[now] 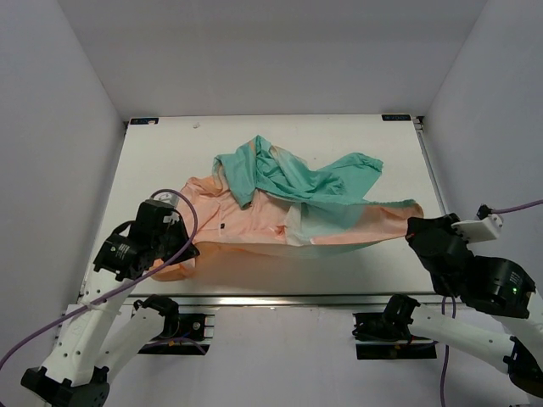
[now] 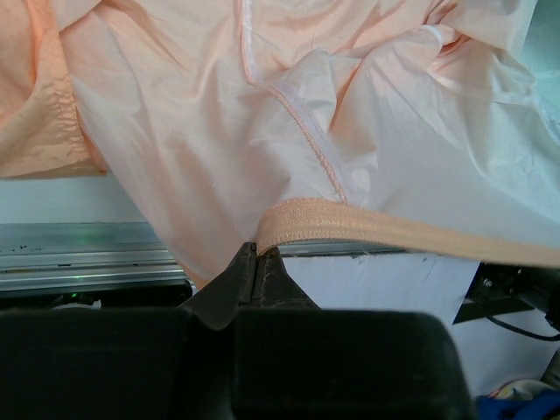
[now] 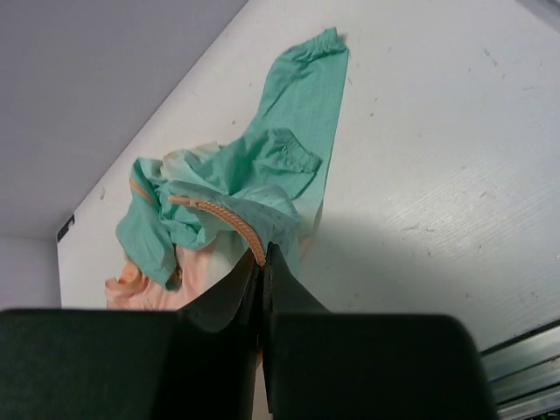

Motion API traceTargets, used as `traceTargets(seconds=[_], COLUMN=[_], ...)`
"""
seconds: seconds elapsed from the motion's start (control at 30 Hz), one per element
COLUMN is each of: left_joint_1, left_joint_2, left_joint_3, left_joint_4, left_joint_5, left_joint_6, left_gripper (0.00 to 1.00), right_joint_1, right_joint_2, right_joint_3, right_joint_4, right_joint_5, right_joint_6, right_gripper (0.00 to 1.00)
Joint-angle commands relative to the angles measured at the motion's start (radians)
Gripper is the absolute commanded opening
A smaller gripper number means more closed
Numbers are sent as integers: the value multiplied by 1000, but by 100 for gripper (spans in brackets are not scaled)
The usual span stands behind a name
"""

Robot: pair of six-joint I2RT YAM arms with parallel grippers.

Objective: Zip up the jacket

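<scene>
The jacket (image 1: 288,199) lies crumpled across the white table, peach-orange on the left with teal-green folds on top and to the right. My left gripper (image 1: 185,249) is at its near left corner. In the left wrist view its jaws (image 2: 257,248) are shut on a peach hem band (image 2: 394,229), lifted over the table's front edge. My right gripper (image 1: 413,227) is at the jacket's right end. In the right wrist view it (image 3: 265,257) is shut on the orange hem band (image 3: 227,217), bordered by teal cloth (image 3: 289,149).
The metal front rail (image 1: 271,298) of the table runs just below the jacket. White walls enclose the table (image 1: 170,153) on the left, back and right. Purple cables (image 1: 191,212) loop over the left arm and beside the right arm.
</scene>
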Motion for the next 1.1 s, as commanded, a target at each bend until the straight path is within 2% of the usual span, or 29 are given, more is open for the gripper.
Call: traceTargets(seconds=[0.0,0.13,0.23,0.33,0.4,0.43,0.5,0.6,0.63,0.67,0.8,0.9,0.93,0.97,1.0,1.03,1.07], left_joint_1=[2,2,2,2,2,2,2,2,2,2,2,2,2,2,2,2,2], left_joint_2=[8,30,82,161,215,255,315,387,439,467,573,610,617,623,629,628,628], left_joint_3=[-10,-62,-121,-152,-128,-129,-136,-140,-140,-140,-128,-105,-93,-62,-45,-13,2], left_joint_4=[30,85,73,80,59,56,74,91,96,106,142,175,174,166,157,136,120], left_joint_5=[46,33,-25,-78,-92,-113,-125,-138,-144,-147,-165,-184,-188,-194,-202,-223,-236], left_joint_6=[50,-8,-41,-62,-65,-100,-119,-153,-163,-171,-185,-188,-188,-186,-186,-188,-188], left_gripper=[0,0,0,0,0,0,0,0,0,0,0,0,6,16,43,59,67], right_joint_1=[-2,-2,-4,-31,-86,-190,-341,-467,-536,-561,-621,-630,-633,-636,-645,-656,-656], right_joint_2=[43,122,252,331,407,434,495,554,573,621,799,960,1001,1076,1109,1177,1207], right_joint_3=[37,-4,52,74,74,68,5,-110,-128,-138,-92,-21,21,42,63,125,163], right_joint_4=[17,42,-31,-30,65,121,342,667,735,818,918,917,920,923,926,898,869], right_joint_5=[132,190,219,226,194,155,21,-196,-322,-375,-463,-497,-500,-501,-506,-536,-555], right_joint_6=[-25,-30,68,59,-70,-149,-383,-622,-663,-689,-795,-809,-823,-823,-829,-837,-835], right_gripper=[0,0,0,0,0,0,0,0,0,0,0,0,0,0,1,16,23])
